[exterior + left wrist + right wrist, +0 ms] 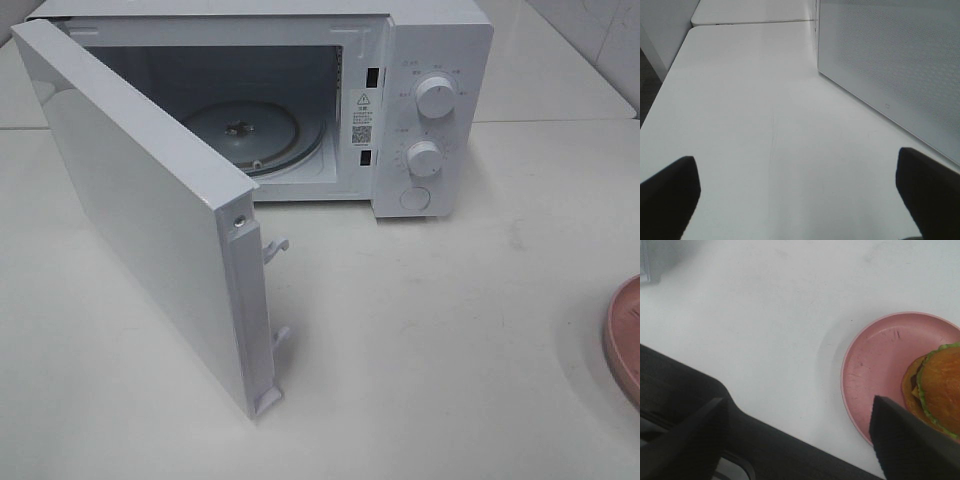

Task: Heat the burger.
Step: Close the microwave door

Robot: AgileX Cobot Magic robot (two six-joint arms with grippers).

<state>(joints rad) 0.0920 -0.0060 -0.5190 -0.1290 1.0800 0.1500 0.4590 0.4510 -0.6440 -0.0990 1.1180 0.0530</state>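
Note:
The burger (pixel 940 385) lies on a round pink plate (pixel 875 365) in the right wrist view; only part of its brown bun, green lettuce and cheese shows. My right gripper (pixel 800 440) hangs open above the table, and one of its fingers (pixel 910 440) covers the near edge of the plate and burger. Nothing sits between its fingers. My left gripper (pixel 800 200) is wide open over bare table beside the microwave door (pixel 890 65). Neither gripper appears in the exterior high view, where only a sliver of the plate (pixel 625 340) shows at the right edge and the burger is out of frame.
The white microwave (pixel 430 100) stands at the back with its door (pixel 140 200) swung wide toward the front left. Its glass turntable (pixel 255 130) carries nothing. A dark strip (pixel 765 440) crosses the right wrist view under the gripper.

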